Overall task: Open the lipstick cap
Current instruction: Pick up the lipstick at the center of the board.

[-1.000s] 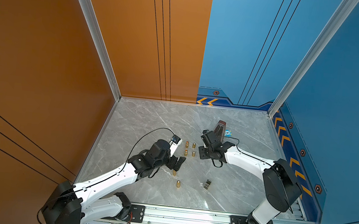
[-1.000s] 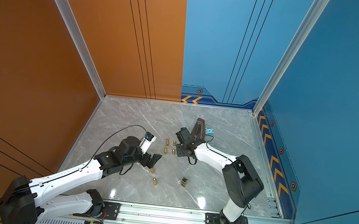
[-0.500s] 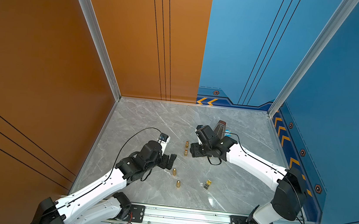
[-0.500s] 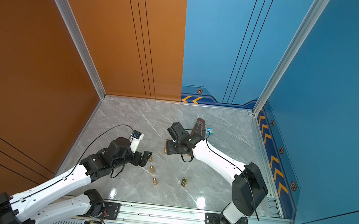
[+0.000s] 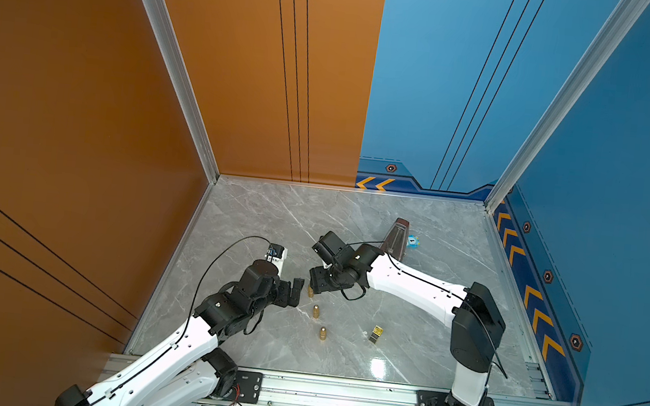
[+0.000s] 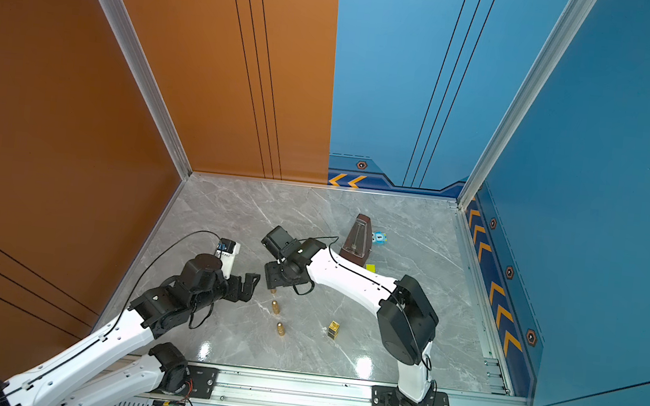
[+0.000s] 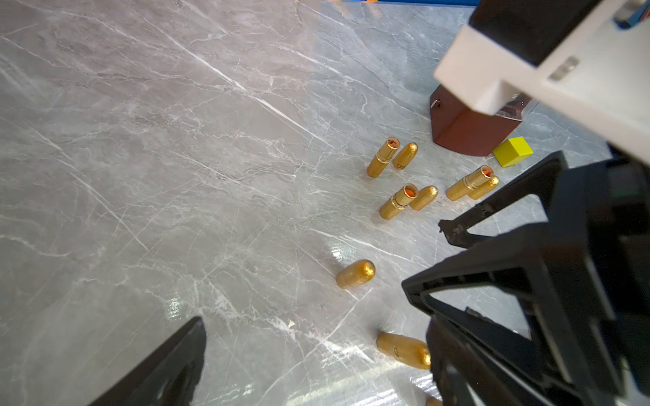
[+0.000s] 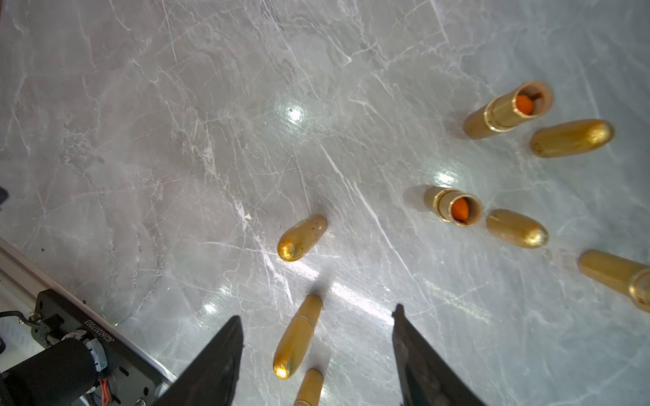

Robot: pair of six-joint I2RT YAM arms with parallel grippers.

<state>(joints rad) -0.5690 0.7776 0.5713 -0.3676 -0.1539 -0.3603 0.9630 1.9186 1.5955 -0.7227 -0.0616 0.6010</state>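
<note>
- Both arms have shifted since the earlier frames: the right tool (image 5: pixel 315 287) has swung away from the metronome (image 5: pixel 398 236), and the left tool (image 5: pixel 293 289) has drawn back, farther from the metronome than it was.
- Right tool: its fingers (image 8: pixel 214 362) stand partly apart and grip nothing. In the right wrist view a capped lipstick (image 8: pixel 297 339) shows between them, touching neither; whether they reach down to its height I cannot tell.
- Left tool: spread to its widest and empty, just beyond the right tool on the side away from the metronome.
- A row of capped lipsticks (image 5: pixel 316 311), three in both top views, stands upright on the worktop (image 5: pixel 272 215), well apart from the metronome toward the rail (image 5: pixel 336 394). The one nearest the metronome is partly covered by the right tool.
- Three uncapped lipsticks (image 7: pixel 399 201), orange showing inside, stand nearer the metronome than that row, each with its gold cap (image 7: pixel 424 198) upright just beside it.
- A yellow cube (image 7: pixel 513 152) sits just beside the metronome's base.
</note>
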